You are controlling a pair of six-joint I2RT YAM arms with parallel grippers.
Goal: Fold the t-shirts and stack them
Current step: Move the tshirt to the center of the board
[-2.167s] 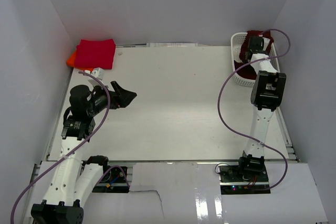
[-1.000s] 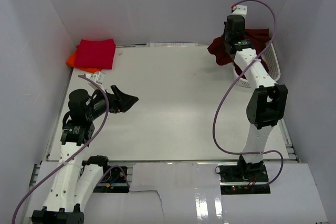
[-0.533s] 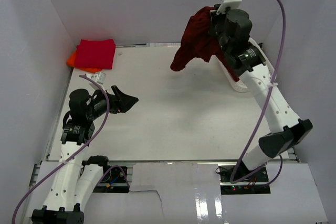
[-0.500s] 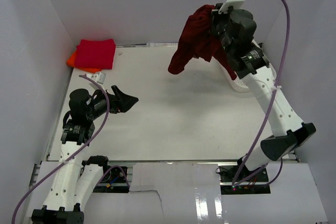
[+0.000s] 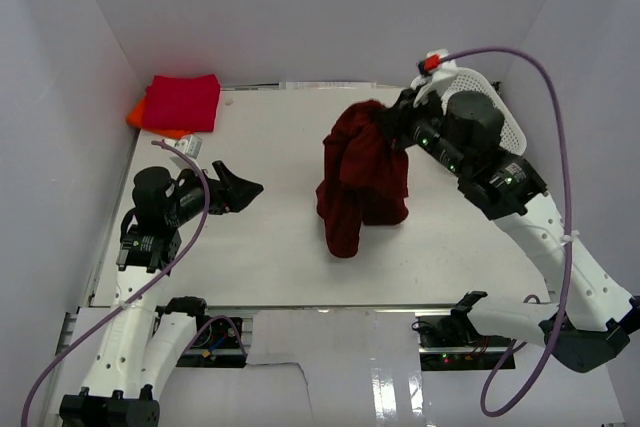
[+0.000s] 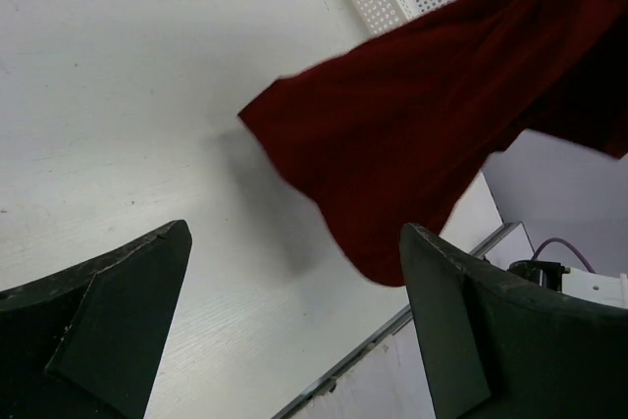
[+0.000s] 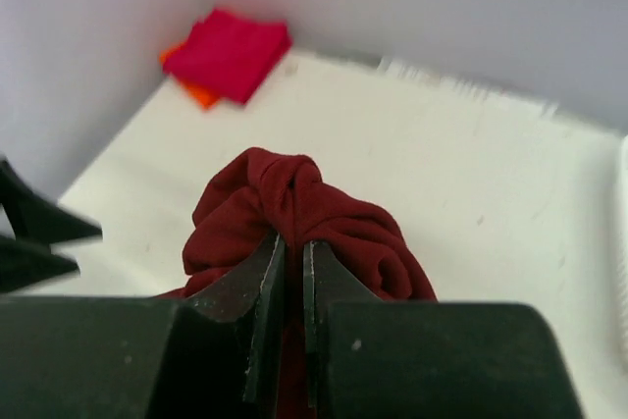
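Above the middle of the table (image 5: 270,257), the dark maroon t-shirt (image 5: 360,182) is held bunched and dangling by the clenched right gripper (image 7: 292,247). The left gripper (image 5: 235,187) is spread empty at left. Soft and limp, the shirt is judged best taken at a hanging edge.

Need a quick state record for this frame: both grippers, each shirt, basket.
right gripper: jaws shut on maroon shirt
maroon shirt: bunched, hanging from right gripper over mid-table; whether it touches the table is unclear
left gripper: jaws open, empty, left side of table
red shirt: folded, far-left corner, lying on orange shirt
orange shirt: mostly covered, only an edge shows
basket: far right, behind right arm; contents hidden
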